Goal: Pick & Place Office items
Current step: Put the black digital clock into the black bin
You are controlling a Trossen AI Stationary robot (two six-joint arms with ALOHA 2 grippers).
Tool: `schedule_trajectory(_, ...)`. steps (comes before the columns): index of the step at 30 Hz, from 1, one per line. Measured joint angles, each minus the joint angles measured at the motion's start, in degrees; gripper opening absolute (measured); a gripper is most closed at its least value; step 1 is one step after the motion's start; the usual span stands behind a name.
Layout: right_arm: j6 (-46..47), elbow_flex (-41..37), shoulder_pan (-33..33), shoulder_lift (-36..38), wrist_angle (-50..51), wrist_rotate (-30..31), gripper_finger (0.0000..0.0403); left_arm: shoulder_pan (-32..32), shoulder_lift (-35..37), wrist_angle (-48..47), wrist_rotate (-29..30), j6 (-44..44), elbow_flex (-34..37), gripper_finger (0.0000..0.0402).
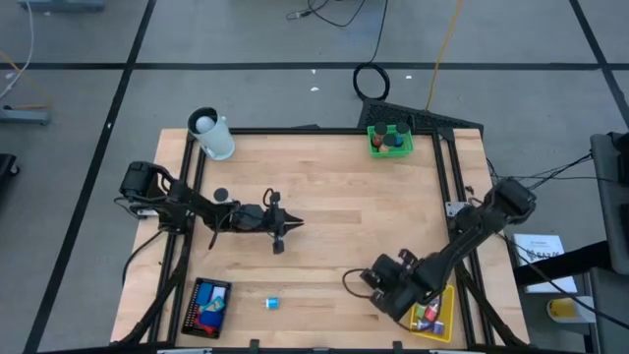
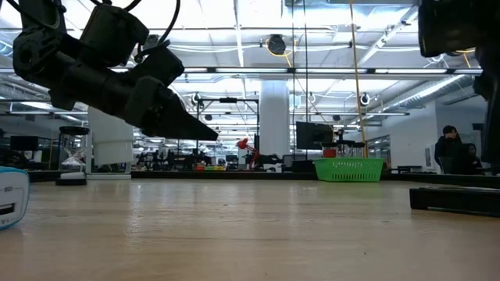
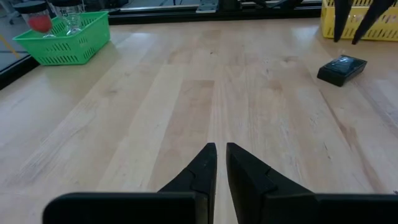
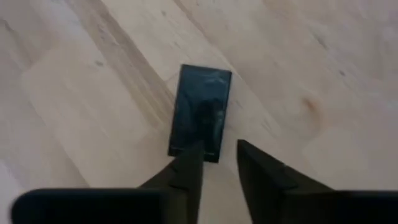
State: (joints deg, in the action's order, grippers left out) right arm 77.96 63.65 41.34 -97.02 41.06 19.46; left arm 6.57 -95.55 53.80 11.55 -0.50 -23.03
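Right end effector (image 4: 217, 163), fingers slightly apart, partly hides black block (image 4: 202, 109); left (image 3: 221, 155) nearly together.

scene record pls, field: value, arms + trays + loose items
left gripper: mid-table above the wood, fingers nearly together, holding nothing
right gripper: low over the black block, fingers slightly apart, one fingertip overlapping the block's near end; grip cannot tell
black block: flat on the table, near the yellow tray
green tray: far edge, holds dark items
black tray: near left corner, blue and red pieces inside
teal block: loose, right of black tray
white cup: far left corner
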Motion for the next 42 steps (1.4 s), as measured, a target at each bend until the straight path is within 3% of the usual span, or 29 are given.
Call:
schedule_trajectory(10,3.42,2.4,0.45,-2.24,0.8,-0.26,0.0238,0.0,0.0,-0.1,0.02,-0.3,0.0,0.0044)
schedule_trajectory(15,2.55,2.42,0.79,-3.73,0.63,0.0,0.0279,0.0,0.0,-0.11,0.04,-0.37,0.0,0.0044)
schedule_trajectory(21,1.76,2.4,0.78,-7.42,-0.25,-0.47,0.0274,0.0,0.0,-0.18,0.04,-0.47,0.0,0.0044)
schedule_trajectory(31,0.71,2.4,0.68,-7.71,-0.12,-1.24,0.02,0.0,0.0,-0.44,0.09,-0.73,0.0,0.0044)
schedule_trajectory(36,-0.65,2.4,0.68,-7.71,-0.41,0.05,0.0188,0.0,0.0,-0.51,0.09,-1.35,0.0,0.0044)
schedule_trajectory(39,-1.55,2.1,0.68,-7.71,-0.86,0.07,0.0187,-0.11,0.0,-0.99,-0.28,-6.81,0.0,0.0044)
schedule_trajectory(42,-2.52,0.48,0.68,-7.62,-3.08,0.07,0.0182,-1.38,-0.02,-3.91,-4.49,-15.56,0.0,0.0045)
